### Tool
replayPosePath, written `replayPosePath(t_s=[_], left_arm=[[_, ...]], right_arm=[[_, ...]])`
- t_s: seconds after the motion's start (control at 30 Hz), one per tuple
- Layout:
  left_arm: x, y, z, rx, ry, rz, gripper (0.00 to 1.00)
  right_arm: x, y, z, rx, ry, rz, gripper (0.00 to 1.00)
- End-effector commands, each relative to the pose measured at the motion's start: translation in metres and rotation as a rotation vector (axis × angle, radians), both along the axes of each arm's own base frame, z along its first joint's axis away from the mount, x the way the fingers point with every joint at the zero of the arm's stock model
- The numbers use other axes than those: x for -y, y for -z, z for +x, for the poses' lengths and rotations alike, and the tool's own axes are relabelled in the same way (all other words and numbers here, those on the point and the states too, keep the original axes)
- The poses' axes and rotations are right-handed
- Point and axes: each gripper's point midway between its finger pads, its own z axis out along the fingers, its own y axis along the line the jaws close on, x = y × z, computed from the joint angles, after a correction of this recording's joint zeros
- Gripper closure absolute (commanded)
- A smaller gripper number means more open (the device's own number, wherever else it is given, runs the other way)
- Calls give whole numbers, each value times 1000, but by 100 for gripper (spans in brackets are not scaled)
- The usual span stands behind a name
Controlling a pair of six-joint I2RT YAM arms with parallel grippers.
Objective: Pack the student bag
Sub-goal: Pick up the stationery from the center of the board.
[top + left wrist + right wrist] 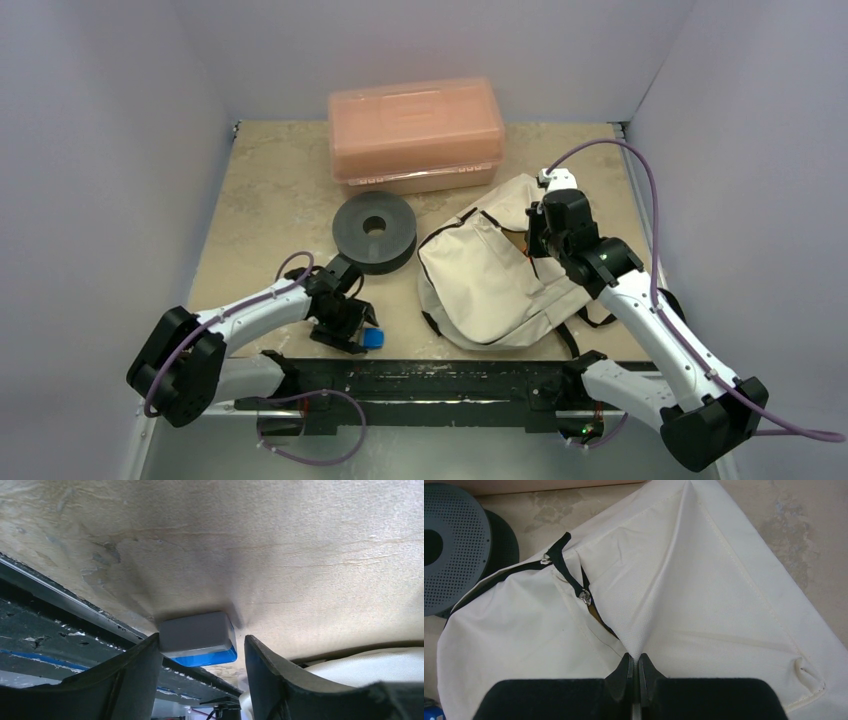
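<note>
The cream student bag [480, 285] lies at the table's centre right, its black zip [574, 580] partly undone. My right gripper [538, 235] is shut on a fold of the student bag's [704, 595] fabric beside the zip opening and pinches it up into a ridge; the jaws [634, 661] meet on the cloth. A small grey block with a blue underside [197, 636] rests on the table by the front edge. My left gripper [201, 640] straddles it, open: the left finger [145, 655] touches the block's side and the right finger [260, 660] stands a little apart. From above, the block [374, 339] shows beside the left gripper [350, 325].
A grey perforated disc [374, 230] sits left of the bag, also visible in the right wrist view [454, 545]. A salmon-pink plastic box [415, 135] stands shut at the back. The black base rail [440, 380] runs along the near edge, close to the block.
</note>
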Motion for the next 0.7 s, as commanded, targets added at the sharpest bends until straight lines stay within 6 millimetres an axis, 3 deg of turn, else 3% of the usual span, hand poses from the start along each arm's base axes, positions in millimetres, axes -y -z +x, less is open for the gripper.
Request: replayPosePath(t_s=[0.0, 0.1, 0.2, 0.37, 0.5, 0.53, 0.6, 0.67], left_arm=[[-3, -2, 5, 27, -1, 13, 45], [-7, -10, 13, 86, 33, 43, 50], [-6, -32, 28, 181, 79, 47, 56], [5, -81, 73, 487, 256, 47, 61], [48, -128, 100, 776, 433, -137, 65], [73, -159, 115, 967, 494, -246, 65], [112, -199, 113, 1206, 612, -487, 65], [137, -228, 108, 1334, 651, -679, 66]], right_arm=[[-12, -22, 6, 80, -34, 57, 100], [-12, -22, 8, 89, -32, 55, 100], [-13, -23, 8, 77, -37, 54, 100], [-12, -22, 9, 87, -35, 51, 100], [-11, -22, 6, 75, -37, 47, 100], [-11, -22, 6, 80, -36, 48, 100], [-10, -20, 6, 84, -31, 53, 100], [-13, -22, 5, 78, -39, 67, 100]])
